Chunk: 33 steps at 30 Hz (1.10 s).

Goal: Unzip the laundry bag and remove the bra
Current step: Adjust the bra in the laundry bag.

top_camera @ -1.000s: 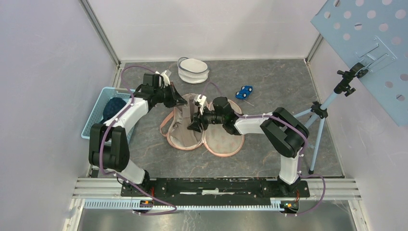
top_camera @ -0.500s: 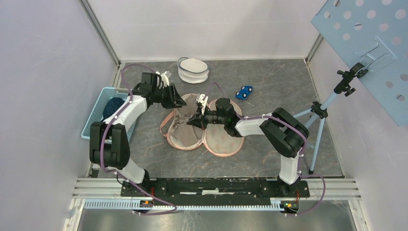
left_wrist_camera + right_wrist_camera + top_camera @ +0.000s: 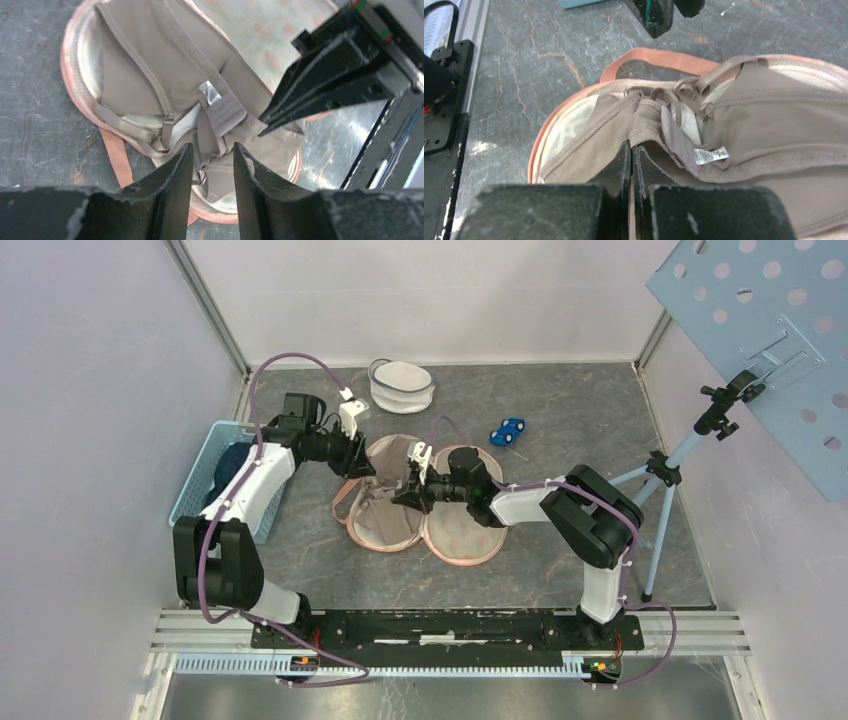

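Note:
The round, pink-rimmed laundry bag (image 3: 458, 538) lies spread open in two halves on the grey table. The taupe bra (image 3: 385, 512) lies on its left half. My right gripper (image 3: 631, 146) is shut, pinching the bra's (image 3: 774, 120) folded edge near the white label, near the middle of the bag's left half. My left gripper (image 3: 212, 147) hangs open above the bra's (image 3: 150, 65) straps with nothing between its fingers. From above, the left gripper (image 3: 355, 462) is at the bag's upper left and the right gripper (image 3: 407, 495) is over the bra's middle.
A blue basket (image 3: 196, 486) holding a dark blue cloth stands at the left wall. A white round mesh hamper (image 3: 402, 386) is at the back, a blue toy car (image 3: 508, 430) to its right. A tripod (image 3: 665, 480) with a perforated board stands at the right.
My left gripper has opened, let go of the bra and drawn back to the left. My right gripper has shut on the bra's edge.

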Tool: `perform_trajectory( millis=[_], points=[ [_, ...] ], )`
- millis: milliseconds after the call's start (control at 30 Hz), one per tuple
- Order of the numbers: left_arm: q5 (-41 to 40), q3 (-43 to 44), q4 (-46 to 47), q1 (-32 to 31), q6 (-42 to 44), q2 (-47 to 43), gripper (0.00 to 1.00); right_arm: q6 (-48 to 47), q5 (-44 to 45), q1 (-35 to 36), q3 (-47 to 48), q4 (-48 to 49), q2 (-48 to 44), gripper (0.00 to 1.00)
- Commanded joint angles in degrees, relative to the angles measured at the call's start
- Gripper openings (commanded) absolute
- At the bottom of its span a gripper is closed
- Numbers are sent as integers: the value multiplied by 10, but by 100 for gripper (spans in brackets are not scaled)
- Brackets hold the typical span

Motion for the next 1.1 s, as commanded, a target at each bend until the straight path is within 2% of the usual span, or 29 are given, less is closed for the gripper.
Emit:
perform_trajectory(
  millis=[0, 100, 200, 500, 667, 1067],
  points=[
    [65, -56, 37, 3, 156, -32, 42, -23, 3, 4, -27, -4, -29, 0],
    [80, -116, 108, 1, 198, -62, 43, -17, 3, 4, -41, -1, -32, 2],
    [87, -145, 139, 0, 236, -72, 44, -1, -1, 3, -56, 18, -39, 4],
    [86, -151, 155, -14, 291, -69, 43, 11, -3, 3, -39, 21, -28, 1],
    [90, -148, 117, -41, 346, -66, 48, 18, -4, 3, -35, 19, -21, 1],
    [46, -150, 123, -102, 366, -33, 48, 29, -6, 1, -29, 15, -11, 1]
  ],
)
